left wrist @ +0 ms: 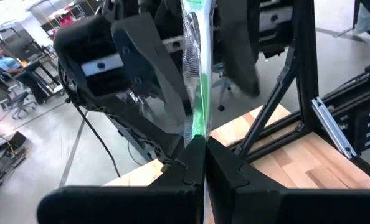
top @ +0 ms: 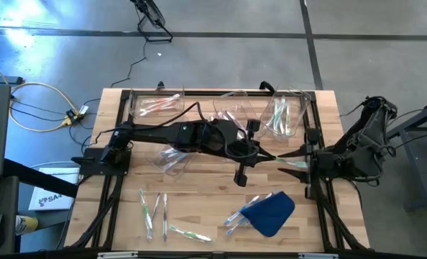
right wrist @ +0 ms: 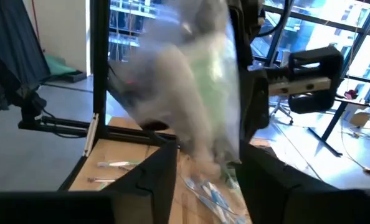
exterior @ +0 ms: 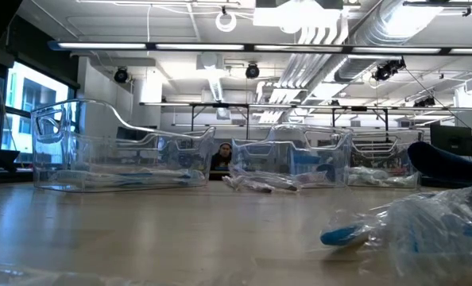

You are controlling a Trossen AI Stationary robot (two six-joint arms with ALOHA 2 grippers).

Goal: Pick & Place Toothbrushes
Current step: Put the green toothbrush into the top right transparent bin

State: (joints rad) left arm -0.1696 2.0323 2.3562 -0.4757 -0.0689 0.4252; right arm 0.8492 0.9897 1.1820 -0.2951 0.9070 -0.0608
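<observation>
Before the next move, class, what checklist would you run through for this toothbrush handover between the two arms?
1. Left pincer shut on the wrapped green toothbrush: ok.
2. Right pincer open, with a finger on either side of that toothbrush: ok.
3. Right pincer closed on the toothbrush, so the left can let go: not ok, not yet done.
4. Room left in the clear bin behind the pincers: cannot tell.
5. More work waiting: ok, loose toothbrushes lie at the table's near edge.
</observation>
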